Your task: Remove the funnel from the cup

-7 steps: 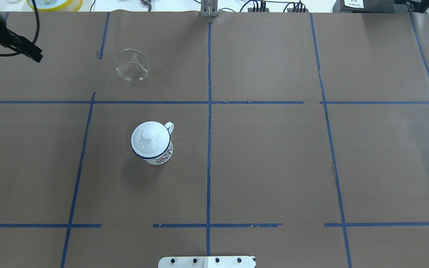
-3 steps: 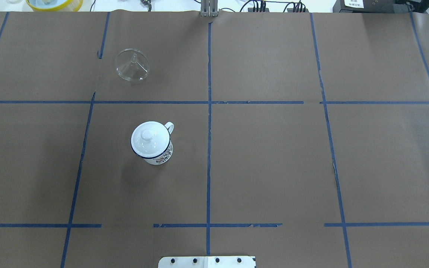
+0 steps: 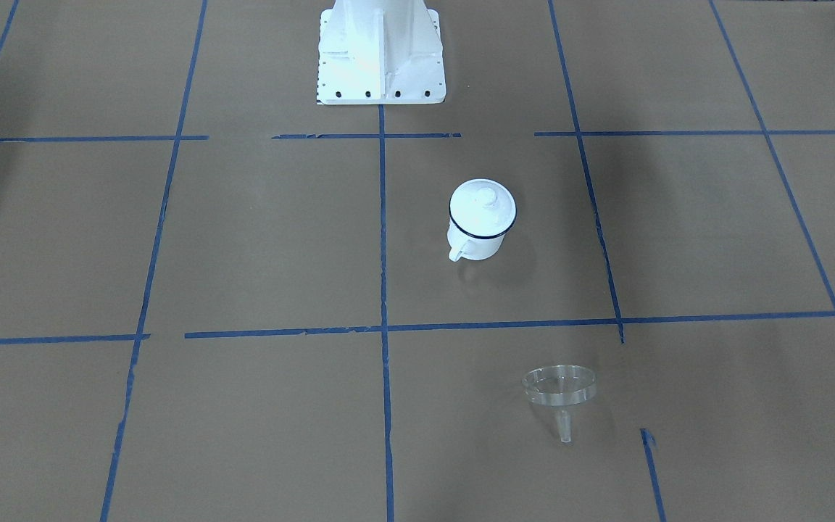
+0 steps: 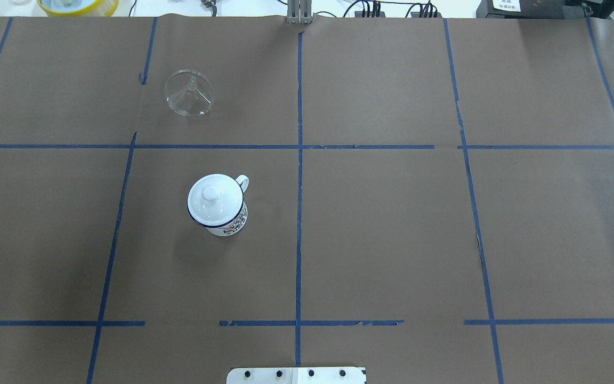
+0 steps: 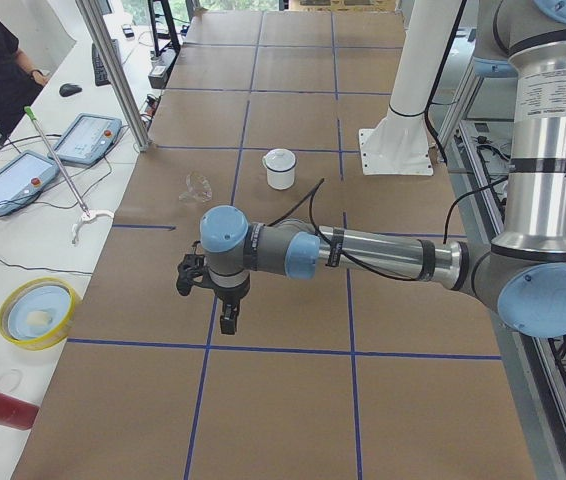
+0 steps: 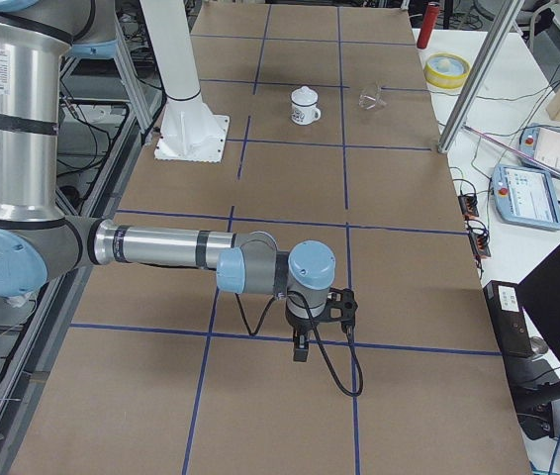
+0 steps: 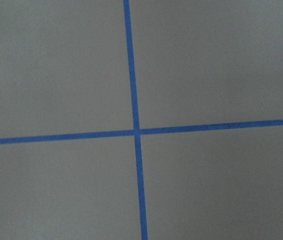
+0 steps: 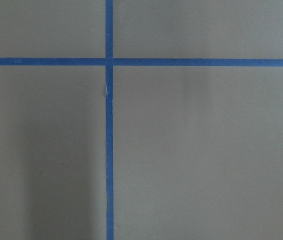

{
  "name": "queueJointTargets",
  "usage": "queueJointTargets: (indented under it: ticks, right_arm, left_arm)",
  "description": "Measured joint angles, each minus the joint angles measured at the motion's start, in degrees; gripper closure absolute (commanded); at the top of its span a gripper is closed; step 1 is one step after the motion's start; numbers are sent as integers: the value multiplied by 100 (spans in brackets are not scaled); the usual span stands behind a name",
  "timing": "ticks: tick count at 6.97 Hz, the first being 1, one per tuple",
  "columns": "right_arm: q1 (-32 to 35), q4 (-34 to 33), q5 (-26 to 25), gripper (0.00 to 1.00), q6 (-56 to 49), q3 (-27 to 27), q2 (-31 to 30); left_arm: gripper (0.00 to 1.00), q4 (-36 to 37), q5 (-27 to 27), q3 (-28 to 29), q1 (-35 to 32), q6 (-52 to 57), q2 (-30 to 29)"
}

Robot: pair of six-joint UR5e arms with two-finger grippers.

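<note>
The clear funnel (image 4: 188,94) is out of the cup (image 4: 223,218). It lies tipped on its side on the brown-papered worktop (image 4: 392,240), with its bowl rim and spout resting on the paper and the spout pointing away from the robot. The cup stands upright and well apart from it, nearer the robot's base (image 3: 380,51). A white knobbed lid (image 4: 214,198) sits on the cup's dark blue rim, and the loop handle is turned toward the far side.

In the exterior left view, the left gripper (image 5: 226,321) hangs pointing down over the worktop and touches nothing. The funnel lies well beyond it, farther along the worktop. The cup stands farther off again and more to the robot's side. That view is the only one that shows the left gripper, so I cannot tell whether its jaws are wide or narrow.

The right gripper (image 6: 301,352) also points down at the opposite end of the worktop. The cup and funnel are both far beyond it, near the other end. It too shows only in a side view, so I cannot tell how it is set.

Each wrist camera shows only brown paper with a crossing of blue tape (image 7: 135,131).
</note>
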Motion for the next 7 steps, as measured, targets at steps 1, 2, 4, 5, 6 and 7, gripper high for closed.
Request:
queueJointTargets:
  ticks: [1, 2, 4, 5, 6, 7]
  right_arm:
    - [0, 0, 0, 0, 0, 0, 0]
    - [0, 0, 0, 0, 0, 0, 0]
    - [0, 0, 0, 0, 0, 0, 0]
    - [0, 0, 0, 0, 0, 1, 0]
    - [0, 0, 0, 0, 0, 4, 0]
    - [0, 0, 0, 0, 0, 7, 0]
  left_arm:
    - [0, -23, -44, 22, -5, 4, 87]
    - [0, -32, -55, 32, -4, 8, 118]
    - [0, -39, -57, 55, -3, 190, 129]
    - [0, -34, -47, 76, 0, 397, 131]
    - [0, -23, -32, 94, 1, 541, 133]
    - [0, -11, -26, 109, -4, 609, 140]
